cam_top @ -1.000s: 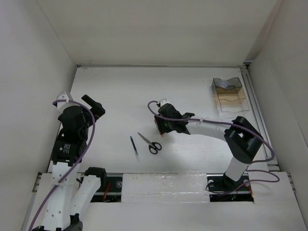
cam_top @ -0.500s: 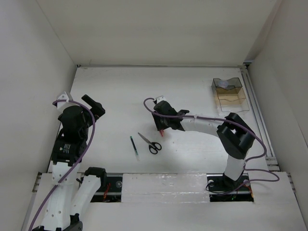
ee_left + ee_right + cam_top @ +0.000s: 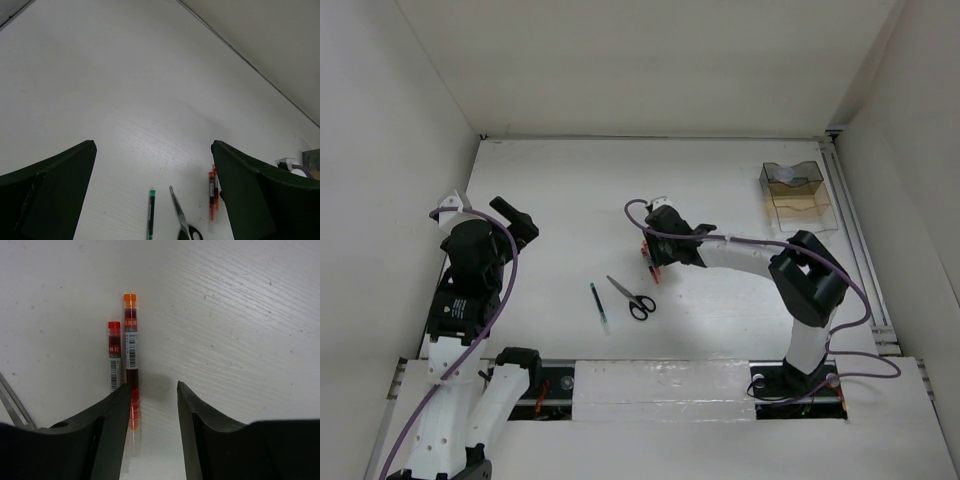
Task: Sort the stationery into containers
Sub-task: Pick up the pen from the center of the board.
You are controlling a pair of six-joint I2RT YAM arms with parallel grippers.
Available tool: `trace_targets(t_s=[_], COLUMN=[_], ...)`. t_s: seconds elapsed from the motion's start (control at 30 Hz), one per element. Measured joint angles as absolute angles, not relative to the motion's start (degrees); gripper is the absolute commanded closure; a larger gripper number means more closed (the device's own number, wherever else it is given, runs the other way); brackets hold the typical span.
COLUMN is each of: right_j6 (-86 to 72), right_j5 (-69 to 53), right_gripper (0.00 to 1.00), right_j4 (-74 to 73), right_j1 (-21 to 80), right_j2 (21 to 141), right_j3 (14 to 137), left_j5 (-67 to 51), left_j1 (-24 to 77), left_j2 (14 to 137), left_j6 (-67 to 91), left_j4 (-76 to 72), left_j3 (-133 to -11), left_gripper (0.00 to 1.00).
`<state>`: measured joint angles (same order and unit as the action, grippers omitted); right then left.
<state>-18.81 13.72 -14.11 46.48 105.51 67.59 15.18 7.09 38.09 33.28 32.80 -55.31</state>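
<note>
Two red-and-white pens lie side by side on the table: an orange-capped one [image 3: 131, 355] and a red-capped one [image 3: 114, 357]. My right gripper [image 3: 154, 390] is open and low over them; its left finger [image 3: 112, 420] touches or covers the near end of the red-capped pen, with nothing clamped. From above it [image 3: 653, 262] sits over the pens. The black-handled scissors [image 3: 632, 297] and a thin dark pen [image 3: 599, 306] lie to its front left. The smoky-brown organiser [image 3: 798, 198] stands at the far right, a greyish roll [image 3: 784, 176] in its back compartment. My left gripper [image 3: 520, 222] is open and empty.
In the left wrist view the dark green-capped pen [image 3: 150, 212], scissors [image 3: 179, 215] and red pens [image 3: 213, 195] lie ahead between my wide fingers. A scissor blade [image 3: 10, 402] shows at the right wrist view's left edge. White walls enclose the table.
My right gripper has shifted a little left and towards the back, onto the red pens, and its elbow swung left. The left arm, scissors and dark pen have not moved.
</note>
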Motion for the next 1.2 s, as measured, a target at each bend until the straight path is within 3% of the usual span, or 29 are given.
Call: trace_targets(t_s=[1.2], right_j6=[-18.1], right_j5=[12.4], right_gripper=[0.56], right_j4=[-13.6], right_j1=[46.6], right_j2=[108.3], right_j3=[68.9], left_j5=[15.0], left_j1=[7.1], left_j2=[38.1], left_j6=[33.3], left_j4=[32.4], left_j3=[-55.3], left_gripper=[0.0])
